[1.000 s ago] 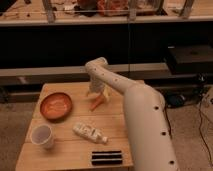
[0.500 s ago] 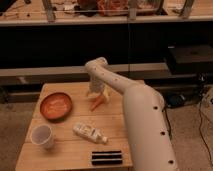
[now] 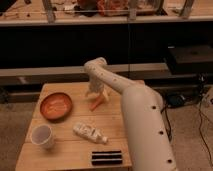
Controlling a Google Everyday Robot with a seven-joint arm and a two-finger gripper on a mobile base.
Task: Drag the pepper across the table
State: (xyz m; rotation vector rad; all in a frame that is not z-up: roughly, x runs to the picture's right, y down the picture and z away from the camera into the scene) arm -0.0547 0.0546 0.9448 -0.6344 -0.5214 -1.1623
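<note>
The small orange-red pepper lies on the light wooden table, near its far right part. My gripper hangs from the white arm and sits right over the pepper's far end, touching or almost touching it. The arm reaches in from the lower right across the table.
A round orange-brown plate sits at the far left of the table. A white cup stands at the front left. A white bottle lies on its side mid-table. A black flat object lies at the front edge. A dark shelving unit runs behind.
</note>
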